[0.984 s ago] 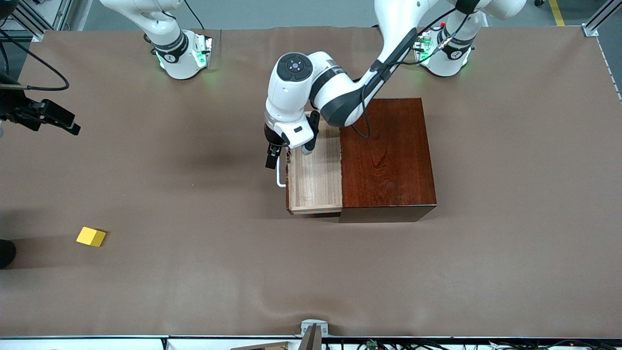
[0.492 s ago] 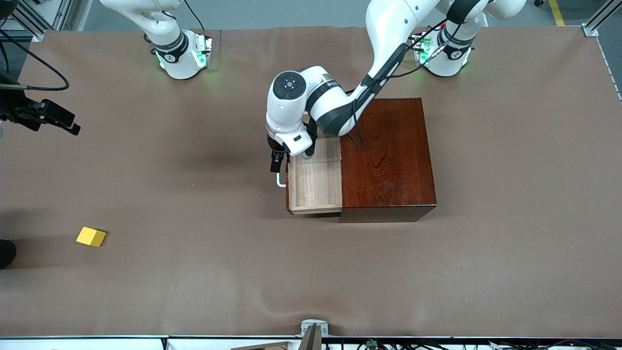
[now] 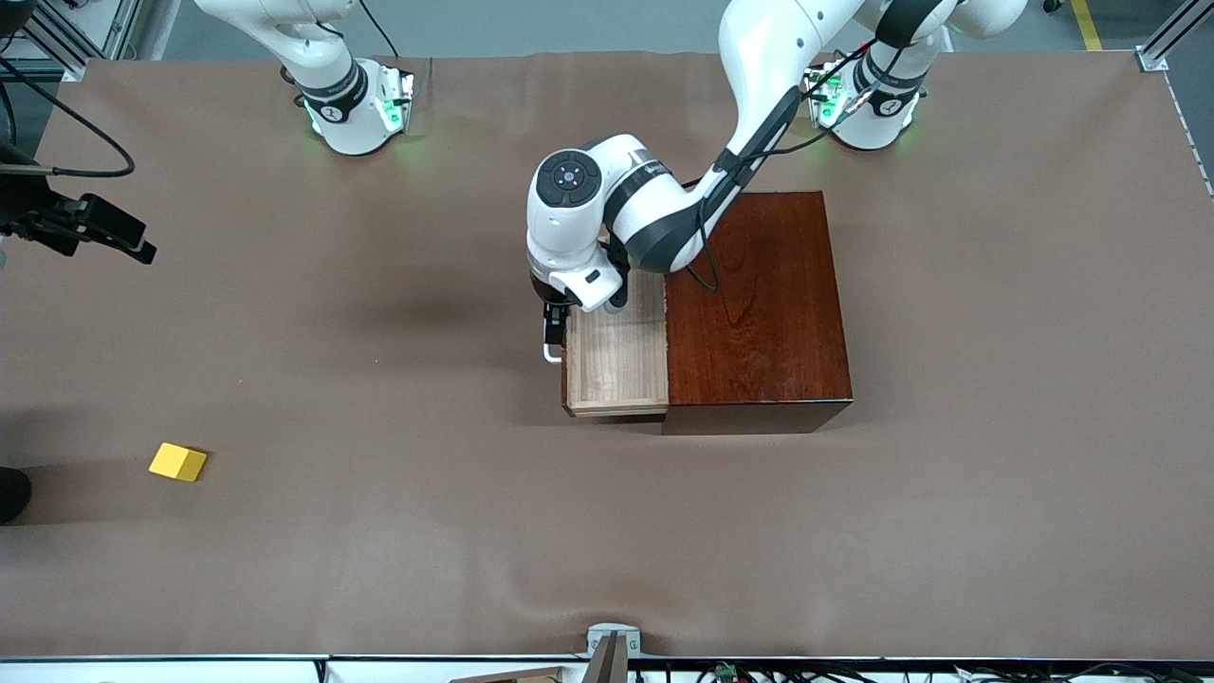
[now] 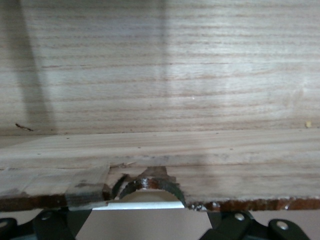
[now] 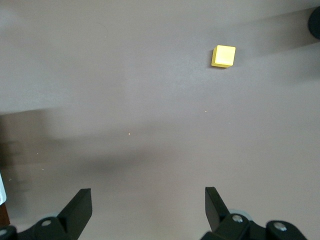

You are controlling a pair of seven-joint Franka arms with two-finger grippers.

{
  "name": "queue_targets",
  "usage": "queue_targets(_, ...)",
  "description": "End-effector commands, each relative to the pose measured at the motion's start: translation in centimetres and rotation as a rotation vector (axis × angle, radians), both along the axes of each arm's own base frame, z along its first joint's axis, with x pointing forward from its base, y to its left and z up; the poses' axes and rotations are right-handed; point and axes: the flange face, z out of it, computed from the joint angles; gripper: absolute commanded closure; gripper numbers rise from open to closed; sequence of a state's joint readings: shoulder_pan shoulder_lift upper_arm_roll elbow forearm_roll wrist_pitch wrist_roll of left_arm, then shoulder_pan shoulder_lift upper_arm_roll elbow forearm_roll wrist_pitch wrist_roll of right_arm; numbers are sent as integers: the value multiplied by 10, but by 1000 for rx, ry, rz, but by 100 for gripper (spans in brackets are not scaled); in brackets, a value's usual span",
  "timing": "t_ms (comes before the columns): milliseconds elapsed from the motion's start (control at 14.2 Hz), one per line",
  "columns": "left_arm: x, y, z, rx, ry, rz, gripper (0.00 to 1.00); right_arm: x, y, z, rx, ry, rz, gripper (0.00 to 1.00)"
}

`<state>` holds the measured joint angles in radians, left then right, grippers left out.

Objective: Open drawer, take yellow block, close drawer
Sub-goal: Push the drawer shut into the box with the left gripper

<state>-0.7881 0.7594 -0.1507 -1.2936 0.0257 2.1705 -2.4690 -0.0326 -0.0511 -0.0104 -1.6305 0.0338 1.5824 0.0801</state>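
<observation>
The drawer [image 3: 616,356] of pale wood stands partly out of the dark reddish-brown box [image 3: 759,304], and the part that shows is empty. My left gripper [image 3: 553,327] is at the drawer's front, open, with the white handle [image 3: 549,353] between its fingers. The left wrist view shows the handle bar [image 4: 145,205] against the drawer's front board [image 4: 160,160]. The yellow block [image 3: 177,462] lies on the table toward the right arm's end, nearer to the front camera than the box. My right gripper [image 5: 148,197] is open and empty, high over the table, with the yellow block [image 5: 223,56] below it.
The brown table cover [image 3: 379,550] spreads wide around the box and the block. A black object [image 3: 11,493] sits at the table's edge beside the block. A black device with cables [image 3: 85,228] hangs at the right arm's end.
My left gripper has come down onto the handle and moved toward the box. The drawer has slid a little way in. The right arm and the yellow block have not moved.
</observation>
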Motion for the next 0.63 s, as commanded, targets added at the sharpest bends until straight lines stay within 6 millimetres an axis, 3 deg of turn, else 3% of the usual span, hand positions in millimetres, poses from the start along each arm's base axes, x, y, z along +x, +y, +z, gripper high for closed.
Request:
queue_targets(0, 21, 28, 0, 68, 27, 35, 0, -1, -5, 8, -18, -16, 54, 0)
queue_targets(352, 55, 73, 15, 135, 47, 124, 0, -1, -5, 8, -18, -16, 56, 0)
queue_targets(562, 54, 83, 12, 193, 83, 129, 0, -1, -4, 8, -18, -16, 57, 0)
